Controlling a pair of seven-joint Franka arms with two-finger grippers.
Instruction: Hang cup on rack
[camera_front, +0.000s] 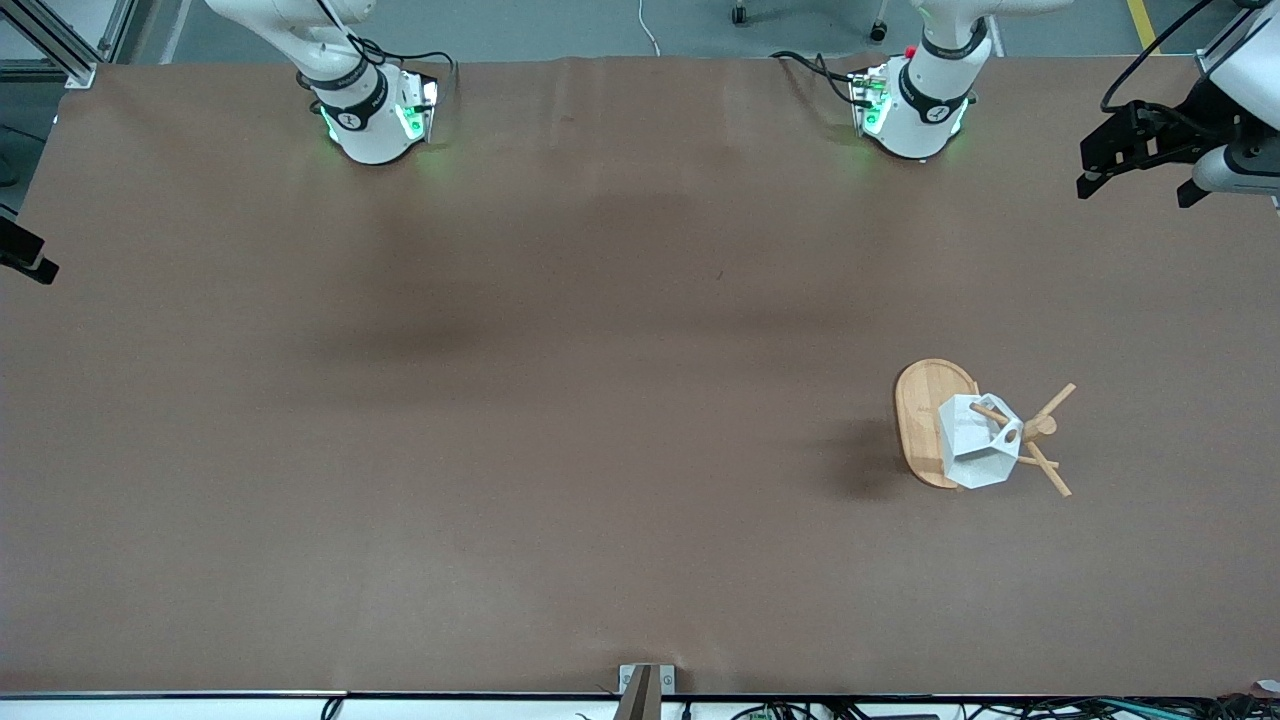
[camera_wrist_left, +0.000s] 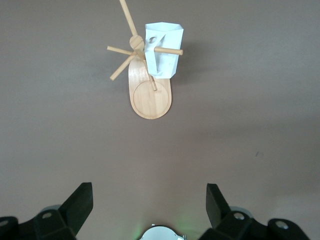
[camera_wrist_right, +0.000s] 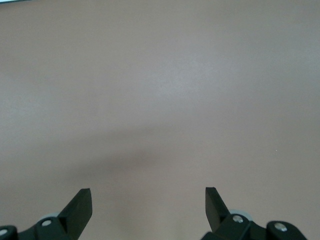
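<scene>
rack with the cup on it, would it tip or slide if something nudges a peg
Probably tips sooner than slides: the rack has a tall post with thin pegs over a narrow oval base. The cup hangs off one side, likely shifting weight that way. Light bamboo looks easy to shove on the table.

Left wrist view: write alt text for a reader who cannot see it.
A white faceted cup hangs by its handle hole on a peg of a bamboo rack standing on the brown table. The left gripper is open above the table, apart from the rack and holding nothing.
</scene>
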